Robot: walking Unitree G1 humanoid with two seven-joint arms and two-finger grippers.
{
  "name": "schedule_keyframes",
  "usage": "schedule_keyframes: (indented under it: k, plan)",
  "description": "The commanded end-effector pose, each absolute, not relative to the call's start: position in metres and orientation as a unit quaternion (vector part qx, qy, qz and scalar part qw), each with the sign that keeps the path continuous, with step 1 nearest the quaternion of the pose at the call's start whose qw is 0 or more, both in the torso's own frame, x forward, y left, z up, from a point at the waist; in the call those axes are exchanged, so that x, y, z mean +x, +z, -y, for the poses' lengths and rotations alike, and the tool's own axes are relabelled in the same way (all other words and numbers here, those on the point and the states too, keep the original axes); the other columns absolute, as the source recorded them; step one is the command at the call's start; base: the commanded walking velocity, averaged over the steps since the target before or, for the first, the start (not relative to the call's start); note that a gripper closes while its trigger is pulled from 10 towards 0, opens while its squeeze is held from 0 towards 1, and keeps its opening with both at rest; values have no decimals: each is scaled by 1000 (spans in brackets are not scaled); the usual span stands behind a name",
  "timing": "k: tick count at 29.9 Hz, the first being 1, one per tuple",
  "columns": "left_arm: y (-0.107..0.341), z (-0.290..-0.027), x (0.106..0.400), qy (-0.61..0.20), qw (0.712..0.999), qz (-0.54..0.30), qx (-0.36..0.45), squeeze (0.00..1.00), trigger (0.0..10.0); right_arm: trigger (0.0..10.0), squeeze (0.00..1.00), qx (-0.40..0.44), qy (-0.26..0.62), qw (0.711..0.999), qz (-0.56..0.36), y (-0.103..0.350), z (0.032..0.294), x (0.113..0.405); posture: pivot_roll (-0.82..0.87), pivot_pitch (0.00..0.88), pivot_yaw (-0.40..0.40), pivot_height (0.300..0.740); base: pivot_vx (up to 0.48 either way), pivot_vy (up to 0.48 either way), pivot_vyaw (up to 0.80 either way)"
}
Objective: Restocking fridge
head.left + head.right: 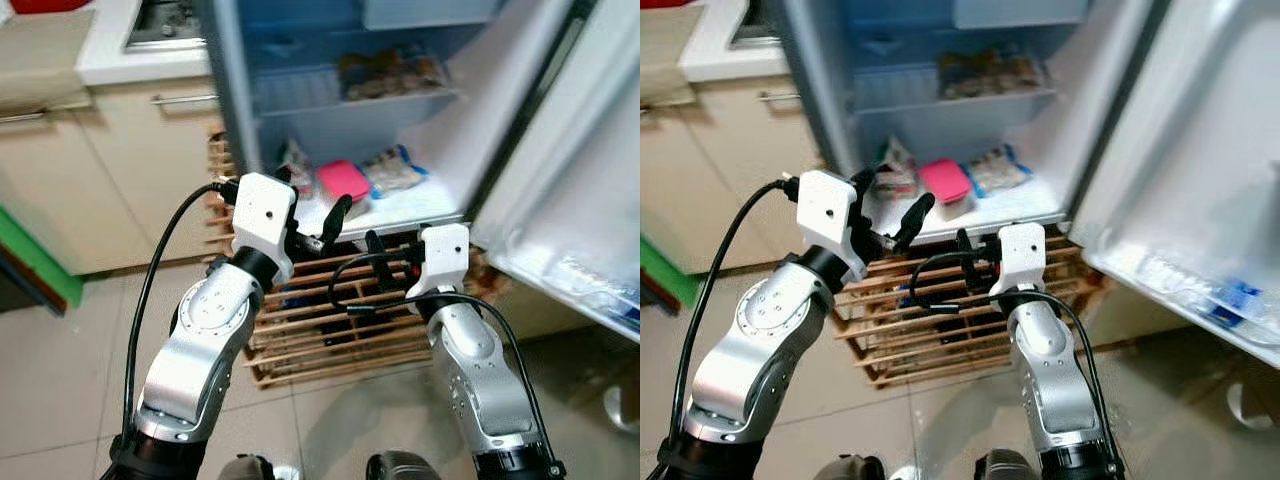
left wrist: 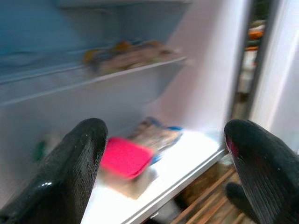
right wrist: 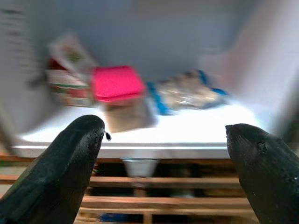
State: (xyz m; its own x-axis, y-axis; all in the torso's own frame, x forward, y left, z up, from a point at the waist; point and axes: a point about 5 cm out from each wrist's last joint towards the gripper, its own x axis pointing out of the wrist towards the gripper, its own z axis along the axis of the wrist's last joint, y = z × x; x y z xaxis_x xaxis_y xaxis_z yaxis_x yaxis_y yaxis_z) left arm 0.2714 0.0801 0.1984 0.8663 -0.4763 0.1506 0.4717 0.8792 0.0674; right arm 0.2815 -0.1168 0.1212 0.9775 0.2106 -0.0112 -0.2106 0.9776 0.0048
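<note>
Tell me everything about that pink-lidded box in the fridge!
The box has a bright pink, flat lid with rounded corners over a pale, see-through-looking tub, probably plastic. The lid is on. It sits upright on the white bottom shelf of the open fridge, near the front edge. A clear packet with blue edges lies close on one side, a printed packet on the other. Neither gripper touches it. What's inside can't be made out.

1. The two head eyes look forward and down from above both raised arms into the open fridge (image 1: 440, 120), side by side, sharing almost the whole scene.
2. The left wrist camera faces the fridge's bottom shelf (image 2: 187, 158) from close in, blurred.
3. The right wrist camera looks level at that shelf's front edge; both show the pink-lidded container (image 3: 117, 83).
</note>
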Motion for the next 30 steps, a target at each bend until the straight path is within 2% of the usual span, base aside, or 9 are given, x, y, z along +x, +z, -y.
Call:
schedule_keyframes:
  k: [1, 10, 15, 19, 24, 27, 30]
  plan:
    - [201, -83, 271, -240, 966, 89, 18, 0, 10000, 10000, 0, 7, 110, 994, 2, 126, 113, 282, -88, 161, 43, 740, 382, -285, 0]
    - [201, -93, 276, -204, 975, 84, 3, 0, 10000, 10000, 0, 11, 131, 991, 1, 127, 108, 281, -84, 163, 38, 740, 443, -29, 0]
    - [196, -100, 274, -202, 977, 71, 15, 0, 10000, 10000, 0, 32, 162, 986, -10, 125, 97, 280, -74, 168, 35, 740, 0, 0, 0]
    - [185, -127, 263, -210, 974, 43, 72, 0, 10000, 10000, 0, 58, 213, 975, -31, 121, 73, 281, -18, 227, 35, 740, 0, 0, 0]
    - [186, -154, 248, -196, 976, 22, 95, 0, 10000, 10000, 0, 58, 230, 971, -42, 115, 59, 284, 65, 284, 39, 740, 0, 0, 0]
    - [186, -156, 244, -192, 974, 16, 117, 0, 10000, 10000, 0, 58, 232, 970, -42, 115, 55, 285, 89, 303, 44, 740, 0, 0, 0]
    - [184, -150, 229, -232, 964, 11, 131, 0, 10000, 10000, 0, 60, 244, 967, -45, 113, 45, 285, 115, 327, 54, 740, 0, 0, 0]
